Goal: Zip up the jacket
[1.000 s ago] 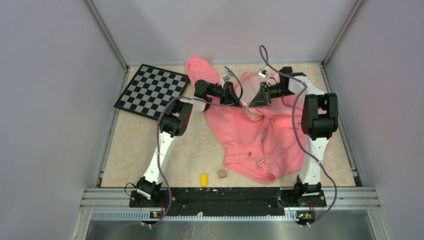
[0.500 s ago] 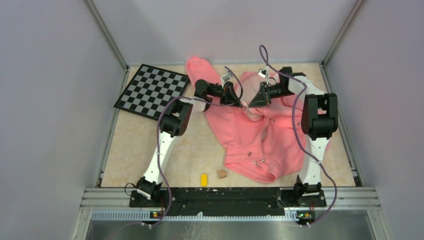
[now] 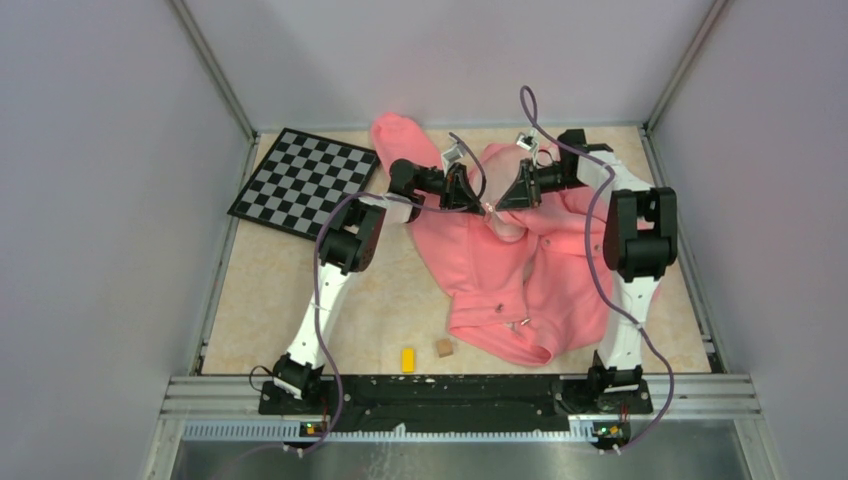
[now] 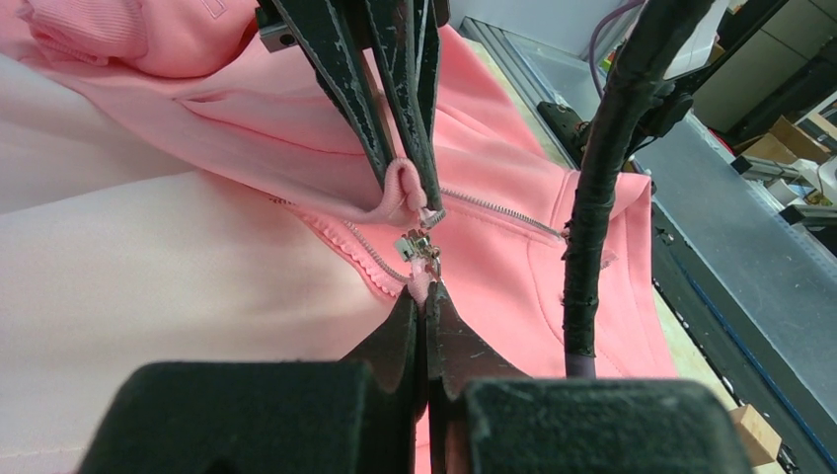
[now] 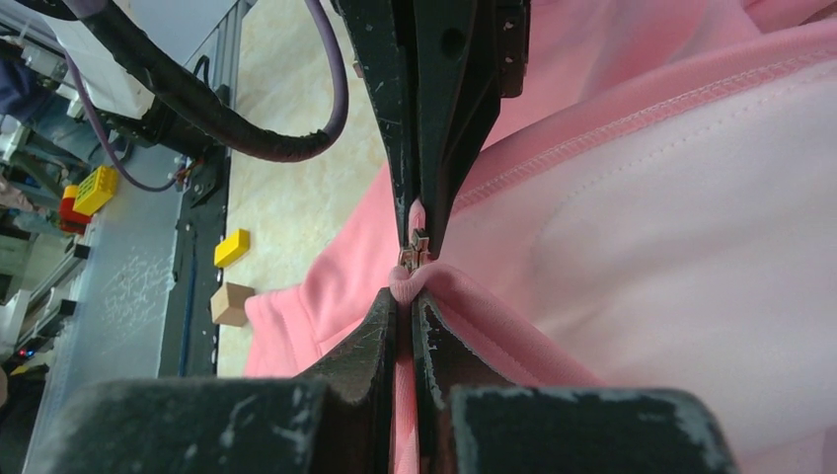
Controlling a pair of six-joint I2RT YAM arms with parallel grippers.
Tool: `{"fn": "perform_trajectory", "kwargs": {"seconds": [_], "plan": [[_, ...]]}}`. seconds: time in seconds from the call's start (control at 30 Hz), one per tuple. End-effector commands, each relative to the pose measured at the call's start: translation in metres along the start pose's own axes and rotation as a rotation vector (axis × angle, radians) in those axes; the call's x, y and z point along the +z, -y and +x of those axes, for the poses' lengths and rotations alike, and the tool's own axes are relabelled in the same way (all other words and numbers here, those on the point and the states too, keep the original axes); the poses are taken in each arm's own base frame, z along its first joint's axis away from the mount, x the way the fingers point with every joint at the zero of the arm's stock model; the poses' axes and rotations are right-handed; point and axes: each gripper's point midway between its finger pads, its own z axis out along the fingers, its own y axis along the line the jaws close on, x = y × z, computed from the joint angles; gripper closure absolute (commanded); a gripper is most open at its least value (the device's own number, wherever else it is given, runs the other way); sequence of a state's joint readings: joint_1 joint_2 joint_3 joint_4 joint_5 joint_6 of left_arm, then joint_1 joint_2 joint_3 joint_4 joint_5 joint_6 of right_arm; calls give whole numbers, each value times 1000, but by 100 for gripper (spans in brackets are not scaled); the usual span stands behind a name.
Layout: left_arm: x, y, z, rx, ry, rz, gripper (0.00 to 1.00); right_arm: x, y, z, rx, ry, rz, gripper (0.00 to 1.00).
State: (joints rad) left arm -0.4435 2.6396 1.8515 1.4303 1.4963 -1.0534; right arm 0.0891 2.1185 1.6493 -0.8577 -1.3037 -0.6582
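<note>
Jacket position: the jacket [image 3: 520, 270] lies rumpled on the table [image 3: 270, 290]. It runs from the far edge down toward the near right, between the two arms. Its paler lining shows near the grippers.

Left gripper: the left gripper [image 4: 425, 294] has its jaws pressed together on a thin edge of pink fabric, directly below the zipper slider [image 4: 418, 244].

Right gripper: the right gripper [image 5: 403, 296] has its jaws clamped on a small fold of jacket fabric, on the opposite side of the slider.

Gripper relation: the two sets of tips face each other over the middle of the jacket, very close, with the slider between them.

Zipper: the zipper teeth [image 4: 494, 209] run away from the slider in two separate lines.

Other items: a chessboard [image 3: 305, 180] lies at the far left. A yellow block [image 3: 408, 359] and a brown cube [image 3: 443, 348] sit just beside each other near the front edge.
</note>
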Motion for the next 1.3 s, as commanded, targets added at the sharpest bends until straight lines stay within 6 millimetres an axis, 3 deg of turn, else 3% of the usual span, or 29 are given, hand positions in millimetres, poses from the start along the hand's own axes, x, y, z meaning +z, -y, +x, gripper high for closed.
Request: {"fn": "perform_trajectory", "kwargs": {"seconds": [0.0, 0.33, 0.7, 1.27], "plan": [[5, 16, -25, 105, -12, 25, 100, 3, -21, -32, -133, 39, -15, 100], [5, 17, -27, 115, -10, 24, 100, 1, -13, -26, -113, 36, 9, 100], [4, 16, -29, 116, -11, 23, 100, 5, -21, -20, -98, 25, -57, 100], [2, 18, -29, 124, -11, 22, 100, 0, -16, -26, -106, 49, -26, 100]]}}
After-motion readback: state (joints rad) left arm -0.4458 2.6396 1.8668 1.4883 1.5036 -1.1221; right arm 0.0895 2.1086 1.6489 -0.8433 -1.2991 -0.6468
